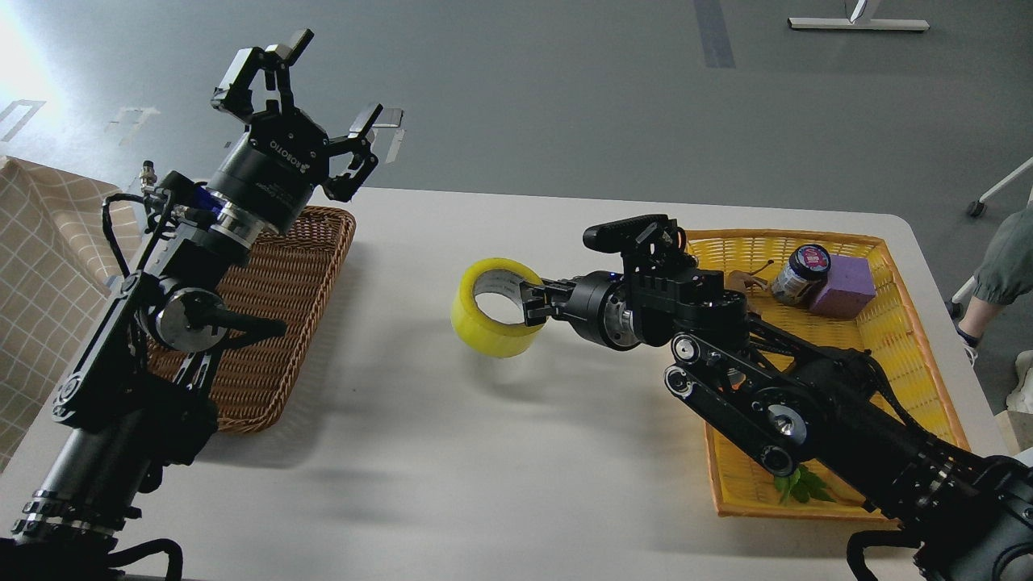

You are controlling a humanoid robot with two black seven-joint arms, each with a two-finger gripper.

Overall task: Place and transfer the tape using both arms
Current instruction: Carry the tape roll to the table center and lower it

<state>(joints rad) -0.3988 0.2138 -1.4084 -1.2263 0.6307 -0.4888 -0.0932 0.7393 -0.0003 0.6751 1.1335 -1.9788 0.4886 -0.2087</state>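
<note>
At the far left a beige checked cloth [40, 266] hangs just off the table edge. The left arm rises over it and over a brown wicker basket [274, 323] that sits on the left part of the white table [452, 452]. The left gripper [311, 93] is held high above the basket's far rim, its fingers spread wide apart and holding nothing; the wrist lettering faces the camera.

Toward the middle of the table, the tape [494, 307] is held tilted in the air, a yellow ring with a pale inner core, its opening turned up toward the camera and slightly to the right. Its lower rim hangs above the tabletop. The right gripper [534, 300] reaches in from the right and pinches the roll's right wall, one finger inside the ring and the other outside, pressed onto the wall.

The right arm runs back over a yellow woven tray [896, 339] on the right part of the table. In the tray's far corner a small dark jar [800, 273] with a coloured lid leans beside a purple block [843, 286], the two touching. A green leaf [800, 486] lies near the tray's front rim, partly under the arm.

Beyond the table stretches a grey floor [565, 97] with pale markings. A white furniture base [858, 22] stands at the top right, and a person's leg [1001, 266] shows at the right edge.
</note>
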